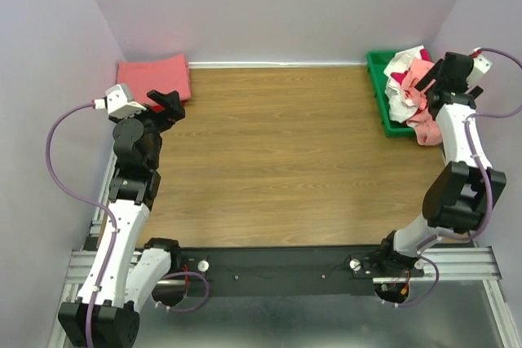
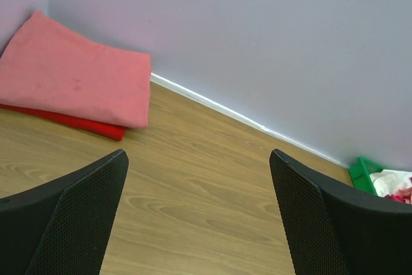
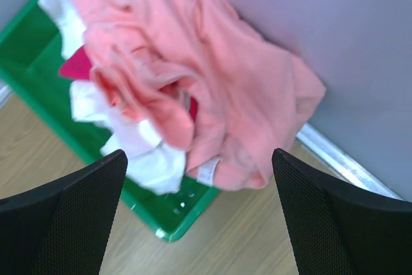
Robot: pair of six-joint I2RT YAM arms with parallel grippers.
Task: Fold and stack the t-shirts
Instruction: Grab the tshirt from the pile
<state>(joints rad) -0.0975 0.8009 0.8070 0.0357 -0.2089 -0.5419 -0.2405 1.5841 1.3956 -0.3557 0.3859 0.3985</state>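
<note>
While the right gripper is hanging wide open over the tangled shirts spilling from the bin, it's probably risking pinching two at once and dragging the heap out. The left gripper, open too, is facing the folded stack in the far-left corner.

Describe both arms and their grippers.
The left arm and right arm have white shells alternating with black joint housings. A purple cable loops along each, running to a small white camera box at the wrist. The left gripper and right gripper are black, with broad, tapering fingers whose inner faces carry a fine dotted mesh texture.
</note>
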